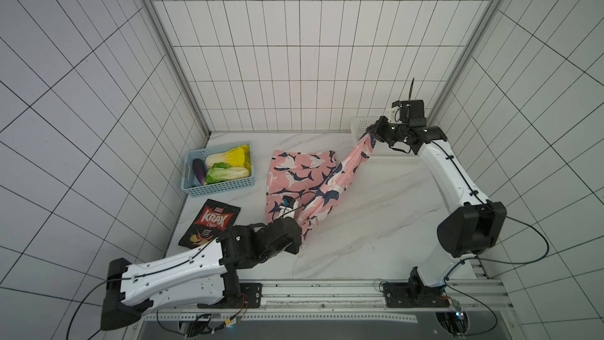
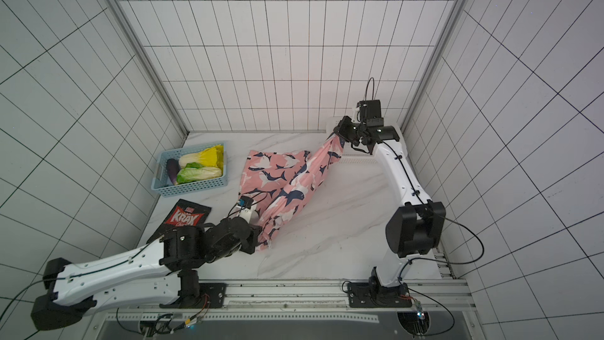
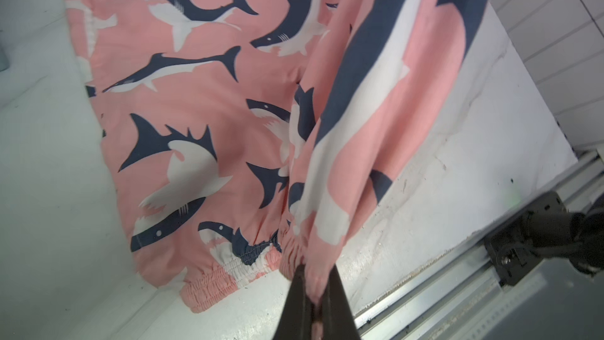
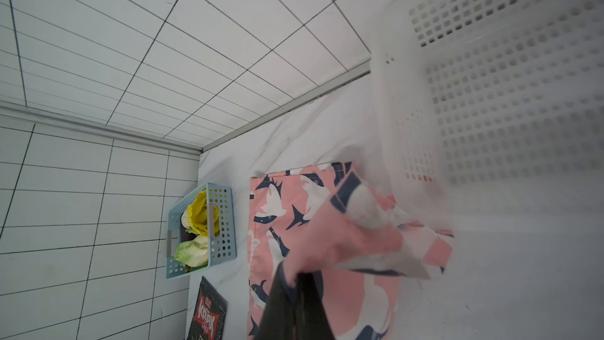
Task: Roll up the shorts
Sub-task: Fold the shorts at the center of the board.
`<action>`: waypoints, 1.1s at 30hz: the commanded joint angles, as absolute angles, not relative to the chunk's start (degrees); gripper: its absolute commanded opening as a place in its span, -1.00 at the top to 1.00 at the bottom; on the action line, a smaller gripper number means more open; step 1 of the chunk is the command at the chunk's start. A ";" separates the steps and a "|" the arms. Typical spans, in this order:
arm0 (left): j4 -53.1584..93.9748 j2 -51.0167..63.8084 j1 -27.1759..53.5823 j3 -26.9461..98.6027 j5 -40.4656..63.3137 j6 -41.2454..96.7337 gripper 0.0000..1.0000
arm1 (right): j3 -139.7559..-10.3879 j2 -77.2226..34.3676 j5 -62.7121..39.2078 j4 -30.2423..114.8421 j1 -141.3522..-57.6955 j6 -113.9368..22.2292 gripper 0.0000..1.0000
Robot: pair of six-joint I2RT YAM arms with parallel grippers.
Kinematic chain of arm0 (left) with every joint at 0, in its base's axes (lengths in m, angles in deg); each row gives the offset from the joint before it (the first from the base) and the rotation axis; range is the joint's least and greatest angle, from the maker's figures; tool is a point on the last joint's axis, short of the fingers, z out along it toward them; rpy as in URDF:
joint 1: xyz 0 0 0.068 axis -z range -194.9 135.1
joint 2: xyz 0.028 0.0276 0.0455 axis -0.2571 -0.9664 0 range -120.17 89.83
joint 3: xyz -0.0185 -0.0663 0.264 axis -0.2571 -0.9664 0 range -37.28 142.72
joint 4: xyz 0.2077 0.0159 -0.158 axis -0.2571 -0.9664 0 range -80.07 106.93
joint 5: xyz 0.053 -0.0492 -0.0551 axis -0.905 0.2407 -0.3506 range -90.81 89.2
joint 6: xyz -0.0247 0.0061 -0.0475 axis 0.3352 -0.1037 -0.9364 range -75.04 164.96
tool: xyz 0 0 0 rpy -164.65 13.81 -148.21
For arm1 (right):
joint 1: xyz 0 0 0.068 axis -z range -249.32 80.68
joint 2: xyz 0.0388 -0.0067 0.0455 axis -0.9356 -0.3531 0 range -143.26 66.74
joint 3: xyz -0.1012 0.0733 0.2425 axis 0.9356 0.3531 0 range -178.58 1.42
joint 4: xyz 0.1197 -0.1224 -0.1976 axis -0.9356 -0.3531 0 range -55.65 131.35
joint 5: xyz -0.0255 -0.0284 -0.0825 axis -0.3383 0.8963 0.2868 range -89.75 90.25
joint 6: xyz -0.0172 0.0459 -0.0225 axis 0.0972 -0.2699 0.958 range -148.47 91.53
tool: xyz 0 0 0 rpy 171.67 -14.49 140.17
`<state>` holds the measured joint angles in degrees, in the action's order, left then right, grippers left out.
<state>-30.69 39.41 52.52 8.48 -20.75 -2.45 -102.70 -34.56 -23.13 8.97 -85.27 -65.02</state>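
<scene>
At the far left, a blue basket of vegetables and a chip bag lie apart from the work. The left gripper pinches the gathered waistband at the near end of the shorts, mid-table. Part of them lies flat, pink with navy-and-white sharks. The rest rises as a taut band to the right gripper, which pinches the far end by a white basket. This is likely to fold one half over before rolling.

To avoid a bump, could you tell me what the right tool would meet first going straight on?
The right tool is shut on the shorts, so their bunched fabric lies right ahead. Beyond it, probably the table; the white basket sits beside that line, though depth is unclear.
</scene>
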 commanded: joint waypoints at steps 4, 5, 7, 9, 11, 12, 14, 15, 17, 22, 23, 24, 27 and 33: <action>-44.84 43.46 52.25 5.26 -24.37 -17.54 1.00 | -124.83 -50.33 -19.48 6.59 -91.85 -60.88 1.00; -45.99 43.44 52.25 5.42 -24.83 -18.76 1.00 | -128.11 -52.57 -19.83 6.15 -92.73 -60.38 1.00; -47.38 43.16 52.09 5.35 -24.68 -20.71 1.00 | -134.95 -58.06 -20.93 5.28 -94.35 -59.81 1.00; -49.10 42.37 52.10 5.26 -24.32 -22.67 1.00 | -140.43 -62.60 -22.35 5.14 -95.61 -59.80 1.00; -51.73 41.24 52.08 5.18 -23.71 -25.21 1.00 | -144.94 -66.71 -24.63 5.55 -96.80 -59.76 1.00; -52.70 40.70 52.03 5.18 -23.49 -26.17 1.00 | -145.87 -68.10 -26.05 6.53 -97.31 -59.67 1.00; -54.73 39.68 52.04 5.41 -23.05 -28.05 1.00 | -145.75 -70.40 -29.63 10.74 -98.48 -59.84 1.00; -55.55 39.20 51.97 5.52 -22.95 -28.74 1.00 | -145.69 -71.36 -30.93 12.49 -99.00 -59.80 1.00; -57.13 38.39 51.98 5.36 -22.91 -30.44 1.00 | -146.25 -73.72 -31.09 14.49 -100.33 -59.76 1.00; -58.93 37.94 51.01 3.27 -23.06 -33.84 1.00 | -146.79 -77.92 -29.58 16.70 -101.84 -60.23 1.00; -59.07 38.18 50.35 2.96 -22.63 -33.88 1.00 | -146.60 -78.61 -29.93 17.45 -102.02 -60.47 1.00; -59.27 38.38 49.74 2.73 -22.28 -34.15 1.00 | -146.48 -79.28 -29.99 17.79 -102.20 -60.68 1.00; -59.02 39.03 47.86 1.90 -21.51 -33.68 1.00 | -146.63 -81.25 -29.55 17.98 -102.54 -60.68 1.00; -55.30 36.86 44.78 0.83 -18.77 -29.85 1.00 | -145.42 -84.43 -28.78 14.52 -102.81 -59.23 1.00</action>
